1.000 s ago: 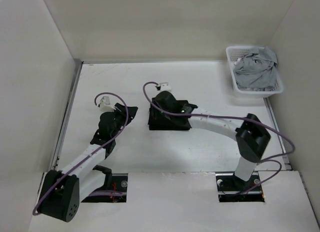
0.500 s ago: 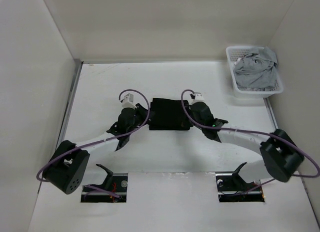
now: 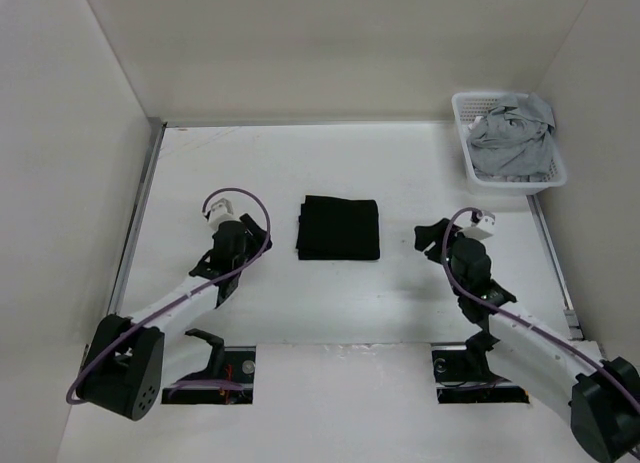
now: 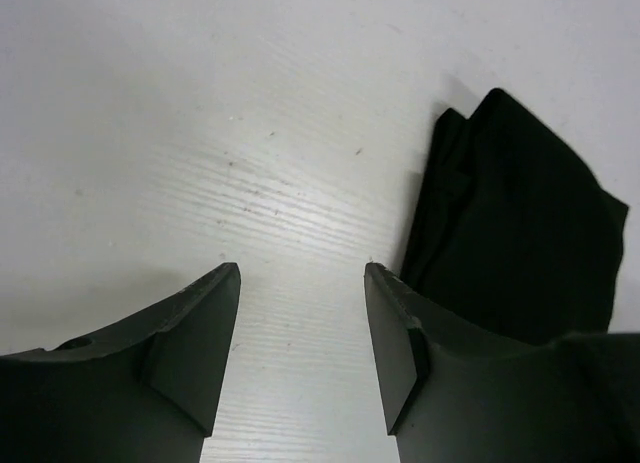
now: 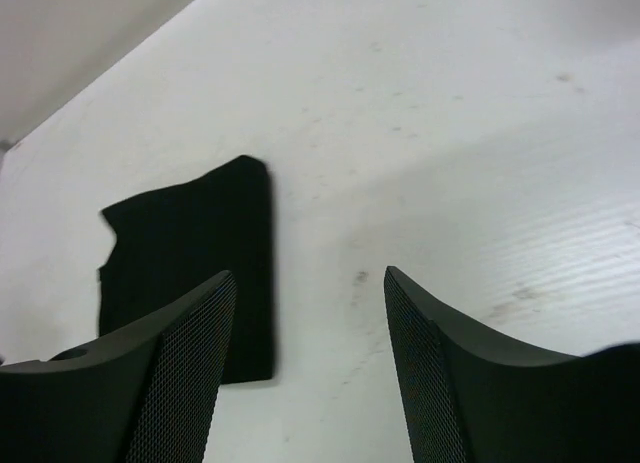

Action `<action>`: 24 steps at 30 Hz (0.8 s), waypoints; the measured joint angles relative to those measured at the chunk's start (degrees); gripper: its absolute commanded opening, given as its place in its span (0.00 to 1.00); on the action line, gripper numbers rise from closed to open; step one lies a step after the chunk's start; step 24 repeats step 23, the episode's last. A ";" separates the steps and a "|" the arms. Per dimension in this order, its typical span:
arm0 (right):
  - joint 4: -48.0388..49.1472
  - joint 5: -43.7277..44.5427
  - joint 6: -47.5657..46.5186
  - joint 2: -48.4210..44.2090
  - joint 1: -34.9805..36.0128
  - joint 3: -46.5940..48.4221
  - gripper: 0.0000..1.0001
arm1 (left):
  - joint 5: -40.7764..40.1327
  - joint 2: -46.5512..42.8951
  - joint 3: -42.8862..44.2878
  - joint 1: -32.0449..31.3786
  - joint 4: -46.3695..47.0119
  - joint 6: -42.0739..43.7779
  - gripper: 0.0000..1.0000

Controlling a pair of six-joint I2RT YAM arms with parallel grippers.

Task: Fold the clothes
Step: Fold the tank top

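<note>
The clothes, a plain black garment, lie folded into a small flat rectangle in the middle of the white table. Nothing touches them. My left gripper is a short way to their left. It is open over bare table, and the clothes show just beyond its right finger. My right gripper is to the right of the clothes, also apart from them. It is open and empty, with the clothes ahead on the left behind its left finger.
A white basket stands at the back right corner with a light grey garment heaped in it. White walls close in the table at the left, back and right. Purple cables loop over both arms.
Both grippers have let go of the clothes and drawn back, the left one to the left, the right one to the right. Both now stand open. The clothes lie folded and still.
</note>
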 measured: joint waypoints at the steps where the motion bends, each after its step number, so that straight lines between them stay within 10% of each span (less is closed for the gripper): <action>1: 0.07 0.37 0.31 -0.11 -1.14 -0.94 0.66 | 0.00 0.42 0.00 0.07 -0.44 0.04 0.52; 24: 0.87 -1.25 3.23 6.03 -6.58 -3.61 0.67 | 2.40 9.27 3.43 -4.37 0.50 0.52 0.55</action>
